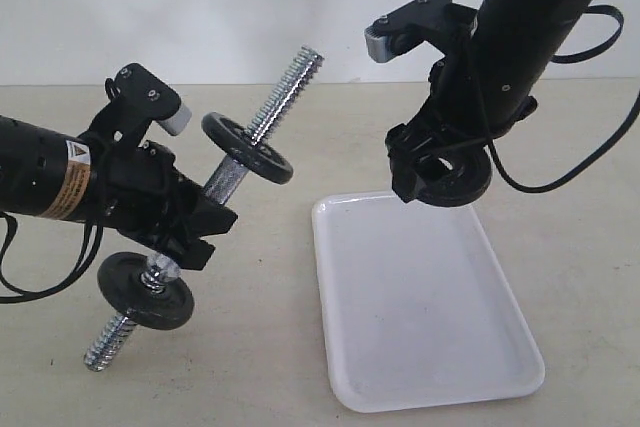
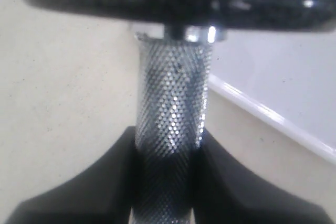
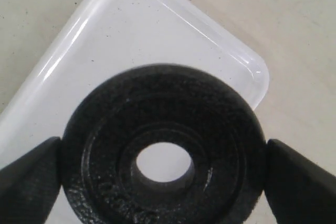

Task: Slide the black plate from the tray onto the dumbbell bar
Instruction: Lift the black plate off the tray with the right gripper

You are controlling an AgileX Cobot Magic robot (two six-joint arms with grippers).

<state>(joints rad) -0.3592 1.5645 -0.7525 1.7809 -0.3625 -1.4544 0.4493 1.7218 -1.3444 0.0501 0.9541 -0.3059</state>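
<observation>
— What do the two grippers hold?
— The right gripper (image 1: 440, 177) clamps one black plate (image 1: 458, 182) by its rim, over the far end of the single tray (image 1: 420, 297). The left gripper (image 1: 190, 222) clutches the one dumbbell bar (image 1: 285, 87), left of the tray.
— Discs altogether?
— Three; the far disc (image 1: 247, 147) and the near disc (image 1: 146, 289) sit on the bar.

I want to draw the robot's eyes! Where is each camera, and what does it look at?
Exterior view: off the arms, facing the table; both arms show, the left end effector holding the dumbbell bar, the right end effector holding the black plate over the tray.
Left wrist view: on the left wrist, close on the bar; its dark fingers show.
Right wrist view: on the right wrist, looking past the plate onto the tray; both fingers show.
Shared: exterior and right wrist views both show plate and tray.
</observation>
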